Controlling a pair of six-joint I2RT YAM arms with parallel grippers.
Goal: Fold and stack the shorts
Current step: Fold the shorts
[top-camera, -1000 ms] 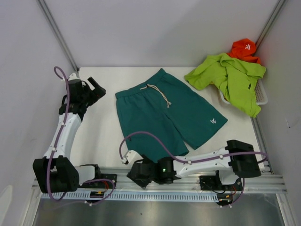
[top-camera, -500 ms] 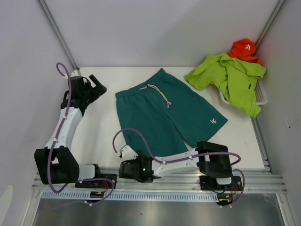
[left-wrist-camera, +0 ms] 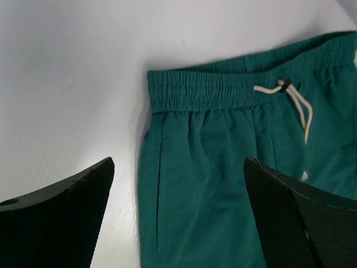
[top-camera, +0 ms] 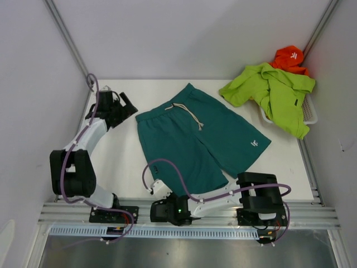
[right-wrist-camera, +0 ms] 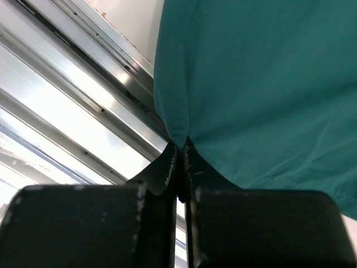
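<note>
Step in hand: first fold of the teal shorts (top-camera: 198, 139), at the grasping stage. They lie spread flat mid-table (top-camera: 120, 162), waistband (left-wrist-camera: 223, 86) at the far left, legs running near and right.

Your right gripper (right-wrist-camera: 179, 153) is clenched on the near leg's hem (right-wrist-camera: 173, 111) corner, at the table edge above the metal rail (right-wrist-camera: 83, 100). How much cloth it caught, the wrist view doesn't quite show.

Your left gripper (left-wrist-camera: 177, 164) is released, jaws wide, poised over the waistband's outer corner.

Next, I judge: lower the left, pinch that corner, then lift both together and carry the side across.

Cloth: thin, smooth, limp; gathered elastic band, white cord drawstring (left-wrist-camera: 298, 103). Expect sag between the grips.

The lime green shorts (top-camera: 279, 95) lie crumpled over the white basket (top-camera: 310, 114), far right.
</note>
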